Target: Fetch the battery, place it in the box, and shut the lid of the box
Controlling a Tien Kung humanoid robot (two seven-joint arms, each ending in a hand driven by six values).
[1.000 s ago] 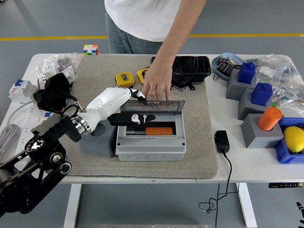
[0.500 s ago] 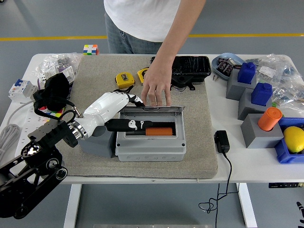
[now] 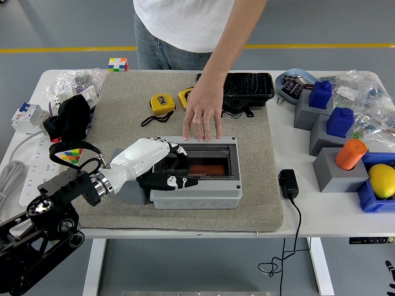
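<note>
Two steps look done: the orange battery (image 3: pixel 200 168) lies inside the grey box (image 3: pixel 196 196). The lid (image 3: pixel 207 157) seems nearly down; the left robot hand (image 3: pixel 170 176), fingers loosely spread, presses it while a person's hand (image 3: pixel 202 117) steadies the box's far edge.

Matt grey plastic box (image 3: pixel 195 192), smoky see-through lid (image 3: pixel 200 163), rough felt-like mat (image 3: pixel 123 117)

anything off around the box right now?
One thing: a person's hand presses on the far edge of the grey box while the robot's left hand lies over its left side. The smoked lid is down, with the orange battery visible through it. Nothing spilled or damaged.
</note>
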